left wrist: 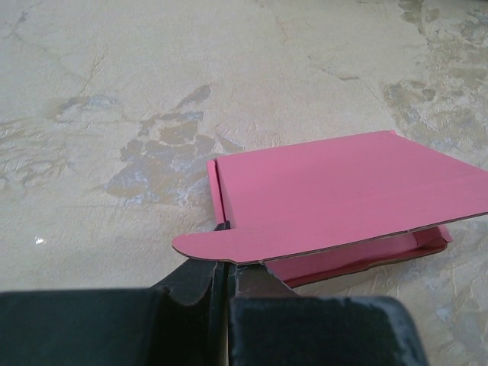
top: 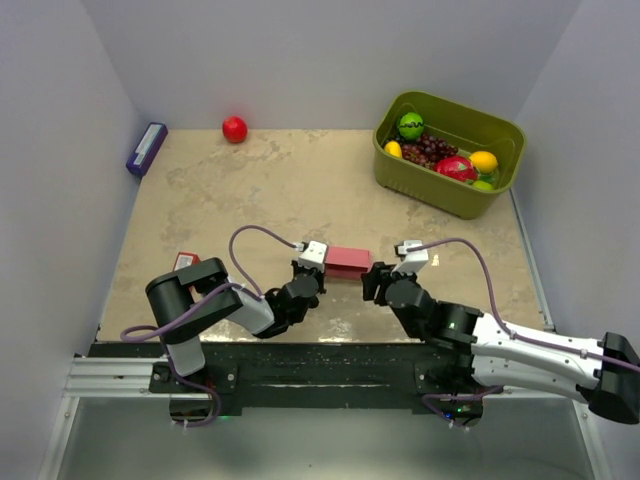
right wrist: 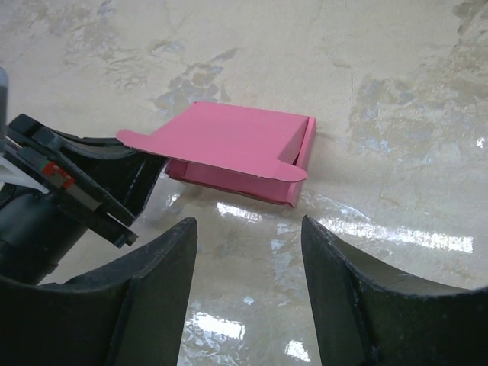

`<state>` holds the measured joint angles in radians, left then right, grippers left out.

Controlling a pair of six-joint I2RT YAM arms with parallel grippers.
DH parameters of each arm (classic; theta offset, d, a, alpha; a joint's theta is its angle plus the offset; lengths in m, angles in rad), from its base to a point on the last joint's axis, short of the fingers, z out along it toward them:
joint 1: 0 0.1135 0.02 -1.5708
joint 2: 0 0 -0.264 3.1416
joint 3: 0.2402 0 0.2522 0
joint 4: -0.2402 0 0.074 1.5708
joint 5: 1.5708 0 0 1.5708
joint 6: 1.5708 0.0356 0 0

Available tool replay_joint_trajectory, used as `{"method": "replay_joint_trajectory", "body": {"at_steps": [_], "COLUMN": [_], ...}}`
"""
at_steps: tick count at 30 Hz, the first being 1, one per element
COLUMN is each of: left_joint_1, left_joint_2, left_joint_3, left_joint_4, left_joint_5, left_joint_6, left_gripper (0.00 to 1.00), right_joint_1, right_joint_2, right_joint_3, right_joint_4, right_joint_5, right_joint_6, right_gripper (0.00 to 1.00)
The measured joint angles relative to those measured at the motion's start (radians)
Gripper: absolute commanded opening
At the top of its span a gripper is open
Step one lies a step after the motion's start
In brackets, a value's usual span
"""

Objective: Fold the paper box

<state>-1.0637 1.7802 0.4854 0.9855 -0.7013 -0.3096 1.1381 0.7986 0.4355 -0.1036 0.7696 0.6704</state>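
The pink paper box (top: 348, 260) lies on the table between my two grippers, partly folded, its lid panel lifted over a shallow tray. In the left wrist view the paper box (left wrist: 335, 191) fills the right half. My left gripper (left wrist: 226, 232) is shut at the box's near left corner, its tips under the lid's rounded tab, pinching the box's edge. It shows in the top view (top: 316, 270) at the box's left end. My right gripper (right wrist: 248, 225) is open and empty, a short way in front of the box (right wrist: 236, 141); in the top view (top: 372, 282) it sits just right of it.
A green basket (top: 445, 195) of toy fruit stands at the back right. A red ball (top: 234, 129) lies at the back wall, a purple block (top: 146, 148) at the far left, and a red flat packet (top: 186, 260) by the left arm.
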Motion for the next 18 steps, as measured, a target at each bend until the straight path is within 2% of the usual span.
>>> {"method": "replay_joint_trajectory", "body": {"at_steps": [4, 8, 15, 18], "left_joint_1": [-0.002, -0.004, -0.01, -0.015], "left_joint_2": [0.0, 0.0, 0.0, -0.008], "left_joint_3": [0.0, 0.0, 0.002, 0.01], "left_joint_4": [0.0, -0.002, -0.011, -0.04], "left_joint_5": [0.003, 0.005, 0.006, 0.008], "left_joint_6": [0.019, 0.039, 0.042, 0.042], "left_gripper": [0.0, 0.0, 0.0, 0.0], "right_joint_1": [-0.01, -0.038, -0.182, -0.196], "right_joint_2": [0.087, 0.233, 0.421, 0.476], "right_joint_3": [0.127, 0.243, 0.251, 0.236], "right_joint_4": [-0.061, -0.033, 0.085, 0.135], "right_joint_5": [-0.003, -0.008, -0.117, -0.161], "right_joint_6": [-0.001, -0.024, -0.038, -0.028], "right_gripper": [0.55, 0.51, 0.46, 0.44]}}
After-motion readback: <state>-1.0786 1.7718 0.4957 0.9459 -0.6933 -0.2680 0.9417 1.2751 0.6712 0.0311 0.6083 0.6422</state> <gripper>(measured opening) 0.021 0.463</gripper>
